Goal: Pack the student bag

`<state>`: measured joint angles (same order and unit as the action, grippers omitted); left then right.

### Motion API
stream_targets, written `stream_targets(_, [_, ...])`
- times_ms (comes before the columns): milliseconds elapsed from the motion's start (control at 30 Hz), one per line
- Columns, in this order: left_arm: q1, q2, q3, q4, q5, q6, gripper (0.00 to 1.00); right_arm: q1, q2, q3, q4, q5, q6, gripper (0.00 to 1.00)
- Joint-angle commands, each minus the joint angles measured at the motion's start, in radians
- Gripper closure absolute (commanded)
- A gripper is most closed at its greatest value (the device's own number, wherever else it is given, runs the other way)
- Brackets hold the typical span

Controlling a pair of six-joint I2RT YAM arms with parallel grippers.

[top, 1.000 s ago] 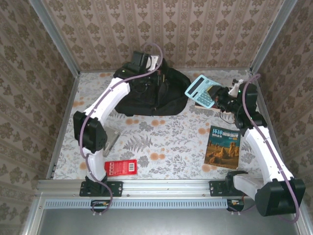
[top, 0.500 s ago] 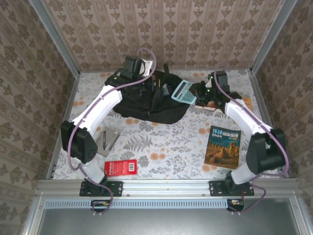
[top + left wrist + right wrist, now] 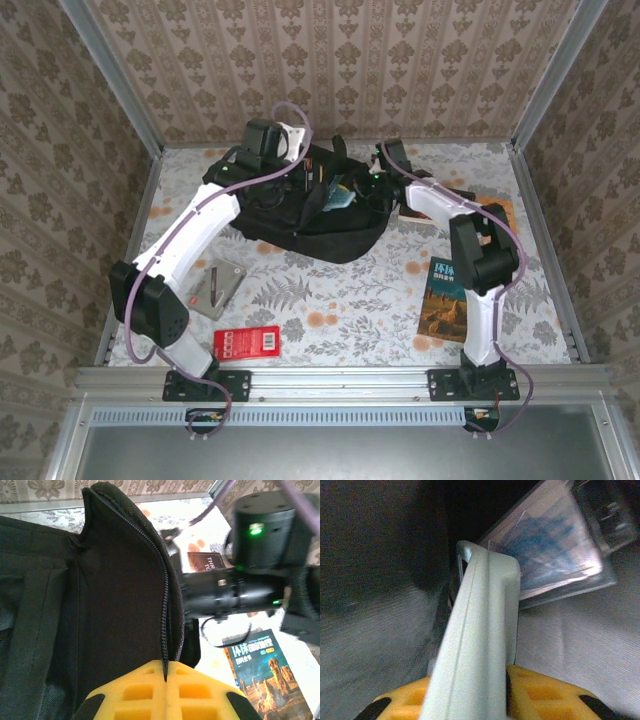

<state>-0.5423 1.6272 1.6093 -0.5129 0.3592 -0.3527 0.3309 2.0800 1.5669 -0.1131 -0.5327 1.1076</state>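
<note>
Loading the calculator into the bag is my read of the step. The bag lies at 12 o'clock on the table, and the mouth looks to face 3 o'clock, toward the right arm.

Left claw is clamped shut on the bag's flap, fingers meeting right on the zip. Likely reason: it lifts the flap so the mouth gapes and fabric doesn't sag across the entry.

Right claw grips the calculator edge-on by its lower end, thin side up, which gives the slimmest profile for a narrow opening. The right wrist view has dark lining at 9 o'clock and a clear-covered bluish item at 1 o'clock. So the calculator is at or inside the mouth; I can't tell what that item is.

Not packed yet:
- book at 4 o'clock, partly hidden behind the right arm
- brown book at 2 o'clock
- red pack at 7 o'clock
- grey piece at 8 o'clock

Next call: let go only once the calculator rests on the lining, with the flap held up until the right arm is out — the risk is a snag on the zip.
</note>
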Motion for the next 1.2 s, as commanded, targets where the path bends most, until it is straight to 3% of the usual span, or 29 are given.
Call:
stream_targets(0, [0.008, -0.046, 0.012, 0.055, 0.026, -0.021, 1.0, 0.052, 0.086, 0.104, 0.063, -0.053, 0.071, 0.71])
stream_targets(167, [0.013, -0.046, 0.023, 0.057, 0.021, -0.019, 1.0, 0.125, 0.242, 0.266, 0.124, -0.071, 0.16, 0.66])
stream_targets(300, [0.019, -0.048, 0.006, 0.059, 0.02, -0.017, 1.0, 0.157, 0.317, 0.339, 0.182, -0.065, 0.234, 0.43])
stream_targets(433, [0.026, -0.042, 0.004, 0.031, -0.001, -0.01, 1.0, 0.165, 0.296, 0.351, 0.153, -0.05, 0.206, 0.32])
stream_targets(600, [0.028, -0.04, 0.019, -0.045, -0.152, 0.025, 0.55, 0.167, 0.252, 0.336, 0.103, -0.04, 0.163, 0.3])
stream_targets(700, [0.03, -0.022, 0.039, -0.08, -0.187, 0.044, 0.45, 0.167, 0.236, 0.319, 0.102, -0.041, 0.157, 0.3])
stream_targets(1033, [0.033, 0.065, 0.104, -0.149, -0.21, 0.028, 0.39, 0.172, 0.175, 0.242, 0.155, -0.061, 0.164, 0.29])
stream_targets(1167, [0.046, 0.021, 0.059, -0.15, -0.24, 0.02, 0.39, 0.161, 0.129, 0.206, 0.066, -0.023, 0.084, 0.28])
